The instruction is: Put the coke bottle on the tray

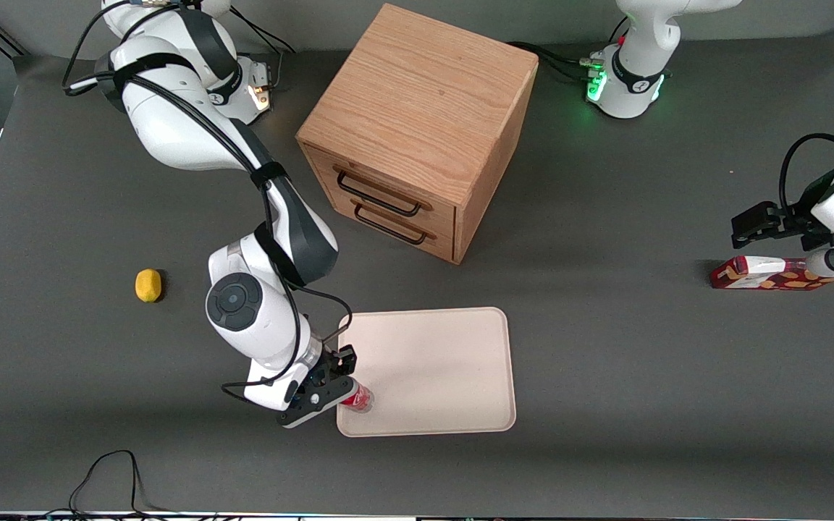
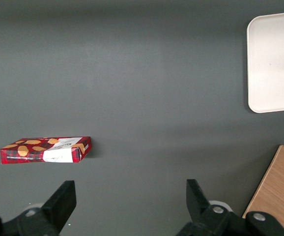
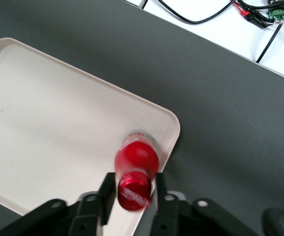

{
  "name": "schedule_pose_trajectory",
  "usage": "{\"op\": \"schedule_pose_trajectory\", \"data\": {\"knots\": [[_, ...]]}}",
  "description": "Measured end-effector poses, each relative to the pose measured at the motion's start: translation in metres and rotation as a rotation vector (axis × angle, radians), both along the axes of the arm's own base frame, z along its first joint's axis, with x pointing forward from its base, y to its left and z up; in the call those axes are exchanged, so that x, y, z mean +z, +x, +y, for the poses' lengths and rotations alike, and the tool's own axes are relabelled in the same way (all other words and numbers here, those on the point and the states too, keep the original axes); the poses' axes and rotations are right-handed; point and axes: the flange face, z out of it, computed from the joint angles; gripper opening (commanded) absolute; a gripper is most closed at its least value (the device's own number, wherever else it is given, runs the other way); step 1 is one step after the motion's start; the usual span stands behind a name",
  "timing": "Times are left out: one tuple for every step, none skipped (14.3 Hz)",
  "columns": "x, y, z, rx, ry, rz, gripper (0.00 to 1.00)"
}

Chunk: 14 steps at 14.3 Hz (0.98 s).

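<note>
The coke bottle [image 1: 359, 397] has a red cap and a red label. It stands upright over the corner of the cream tray [image 1: 431, 369] that is nearest the front camera, toward the working arm's end. My right gripper [image 1: 339, 391] is opening around the bottle's upper part, one finger on each side. In the right wrist view the red cap of the bottle [image 3: 134, 190] sits between the fingers of the gripper [image 3: 135, 186]. The bottle's base is just inside the tray's rim [image 3: 174, 129]. I cannot tell whether the base touches the tray.
A wooden two-drawer cabinet [image 1: 417, 130] stands farther from the front camera than the tray. A lemon [image 1: 148, 284] lies toward the working arm's end. A red patterned carton [image 1: 768, 273] lies toward the parked arm's end and also shows in the left wrist view [image 2: 46, 150].
</note>
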Motion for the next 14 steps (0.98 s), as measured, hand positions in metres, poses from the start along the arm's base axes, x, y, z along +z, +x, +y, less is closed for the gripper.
{"op": "schedule_pose_trajectory", "data": {"knots": [[0.0, 0.0, 0.0, 0.0, -0.001, -0.001, 1.0], [0.001, 0.0, 0.0, 0.0, -0.002, -0.002, 1.0], [0.001, 0.0, 0.0, 0.0, -0.003, -0.003, 1.0], [0.001, 0.0, 0.0, -0.001, -0.003, -0.003, 1.0], [0.001, 0.0, 0.0, -0.002, -0.003, -0.004, 1.0], [0.001, 0.0, 0.0, -0.002, -0.003, -0.004, 1.0], [0.001, 0.0, 0.0, -0.003, -0.003, -0.005, 1.0], [0.001, 0.0, 0.0, -0.004, -0.003, -0.005, 1.0], [0.002, 0.001, 0.0, -0.009, -0.002, -0.006, 1.0], [0.003, 0.001, 0.0, -0.017, 0.0, -0.006, 1.0], [0.004, 0.001, 0.0, -0.022, 0.002, -0.008, 1.0], [0.007, 0.001, -0.001, -0.026, 0.003, -0.009, 1.0], [0.009, 0.001, -0.002, -0.03, -0.002, 0.0, 1.0], [0.011, 0.0, -0.005, -0.033, -0.011, 0.016, 1.0]]}}
